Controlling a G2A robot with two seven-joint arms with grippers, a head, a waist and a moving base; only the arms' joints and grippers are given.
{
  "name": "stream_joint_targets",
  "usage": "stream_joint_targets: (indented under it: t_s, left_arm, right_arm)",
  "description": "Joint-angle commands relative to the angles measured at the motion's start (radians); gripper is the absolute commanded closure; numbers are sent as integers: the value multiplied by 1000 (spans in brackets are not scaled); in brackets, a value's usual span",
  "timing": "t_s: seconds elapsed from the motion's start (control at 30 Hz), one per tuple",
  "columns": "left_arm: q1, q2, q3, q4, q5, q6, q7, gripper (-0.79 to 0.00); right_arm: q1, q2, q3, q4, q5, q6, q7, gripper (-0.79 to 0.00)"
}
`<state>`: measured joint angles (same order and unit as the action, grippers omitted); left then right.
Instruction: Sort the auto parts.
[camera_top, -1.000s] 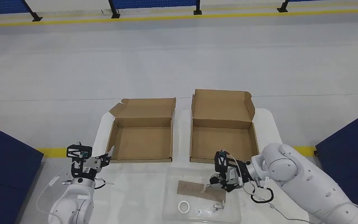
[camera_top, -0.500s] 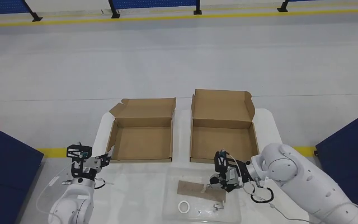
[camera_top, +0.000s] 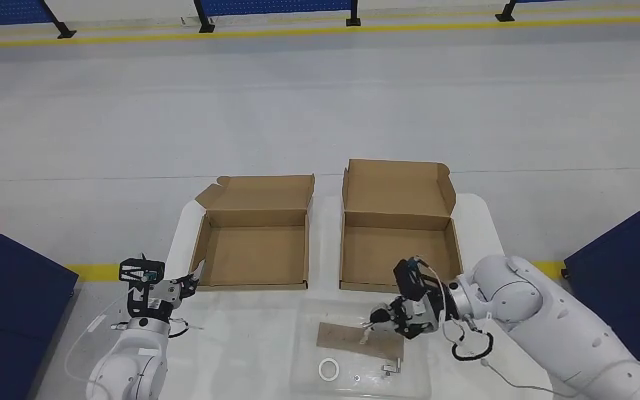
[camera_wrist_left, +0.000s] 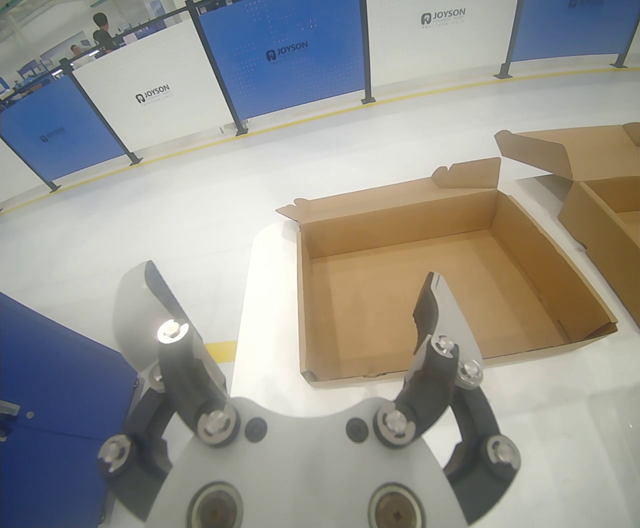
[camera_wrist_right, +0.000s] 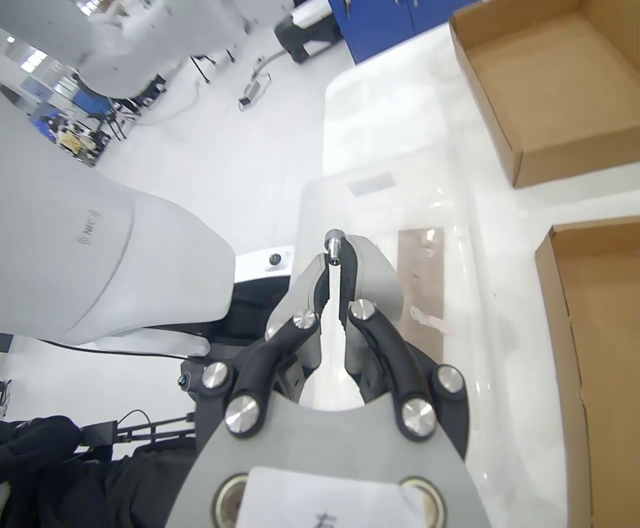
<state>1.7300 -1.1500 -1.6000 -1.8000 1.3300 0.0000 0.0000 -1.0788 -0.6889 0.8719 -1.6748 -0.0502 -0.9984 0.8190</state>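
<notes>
Right wrist view: two boxes (camera_wrist_right: 545, 90) (camera_wrist_right: 600, 350), one tray (camera_wrist_right: 385, 220), one bolt (camera_wrist_right: 333, 245).

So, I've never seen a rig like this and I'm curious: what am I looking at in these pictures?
This is a two-armed robot at a white table. One picture looks down from above its arms; the other two come from cameras on its wrists. On the table stand one empty cardboard box, a second box beside it, and a clear tray holding a white ring and metal bits. The right gripper pinches a small bolt over the tray. The left gripper is open and empty.
</notes>
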Motion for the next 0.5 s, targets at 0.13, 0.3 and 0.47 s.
stream_joint_targets:
  t_s: [0.13,0.3,0.47]
  left_arm:
    - [0,0,0,0,0,0,0,-785]
    - [0,0,0,0,0,0,0,-785]
    - [0,0,0,0,0,0,0,-785]
  right_arm:
    - [15,17,-20,-25,60,-14,-11,0]
    - [15,17,-20,-25,60,-14,-11,0]
    - [15,17,-20,-25,60,-14,-11,0]
